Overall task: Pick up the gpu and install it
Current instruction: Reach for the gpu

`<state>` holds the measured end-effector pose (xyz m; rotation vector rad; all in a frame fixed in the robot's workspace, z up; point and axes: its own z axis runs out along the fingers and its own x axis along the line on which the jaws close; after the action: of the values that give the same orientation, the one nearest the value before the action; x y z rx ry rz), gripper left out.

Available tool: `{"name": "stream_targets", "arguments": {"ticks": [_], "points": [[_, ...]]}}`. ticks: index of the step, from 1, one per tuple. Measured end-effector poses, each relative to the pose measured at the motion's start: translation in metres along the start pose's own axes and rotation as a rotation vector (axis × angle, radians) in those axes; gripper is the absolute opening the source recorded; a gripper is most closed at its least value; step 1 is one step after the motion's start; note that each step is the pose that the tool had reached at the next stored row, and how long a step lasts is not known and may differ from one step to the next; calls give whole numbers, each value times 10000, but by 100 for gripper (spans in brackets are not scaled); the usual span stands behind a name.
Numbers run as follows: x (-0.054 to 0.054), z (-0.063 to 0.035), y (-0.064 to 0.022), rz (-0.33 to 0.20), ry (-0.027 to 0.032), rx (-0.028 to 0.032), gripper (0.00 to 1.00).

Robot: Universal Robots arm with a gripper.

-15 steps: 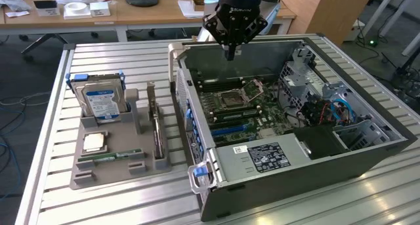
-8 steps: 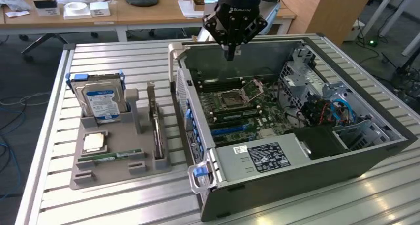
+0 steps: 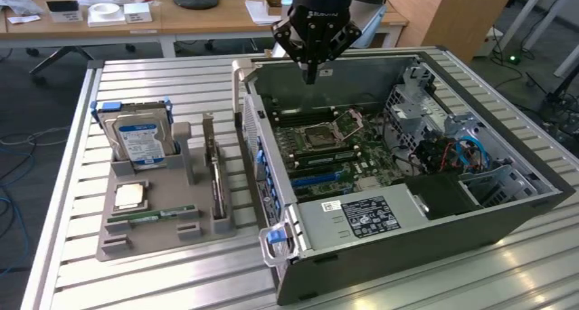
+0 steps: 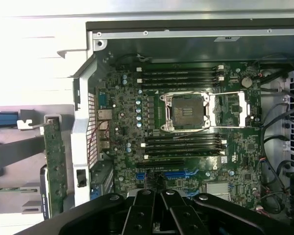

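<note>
Gripper (image 3: 310,76) hangs clenched and empty above the far end of the open computer case (image 3: 434,249), over its motherboard (image 3: 335,144) — well apart from the gpu (image 3: 215,181). The gpu stands on edge in the grey holder (image 3: 145,235), just beside the case on the exterior view's left, near the hard drive (image 3: 140,144).

Bright room light fills both views, uneven in the wrist view. Outside the computer case (image 4: 196,33), to the side of the gripper (image 4: 159,193), the slatted table (image 4: 29,73) burns out to white glare. Directly below the gripper, the motherboard (image 4: 127,122) sits dimmer, shaded by the case walls.
</note>
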<state>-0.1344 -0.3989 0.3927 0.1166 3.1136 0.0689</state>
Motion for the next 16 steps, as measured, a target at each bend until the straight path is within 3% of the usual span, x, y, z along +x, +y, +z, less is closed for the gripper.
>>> {"name": "stream_targets", "arguments": {"ticks": [16], "points": [[189, 1, -14, 0, 1, 1, 11]]}}
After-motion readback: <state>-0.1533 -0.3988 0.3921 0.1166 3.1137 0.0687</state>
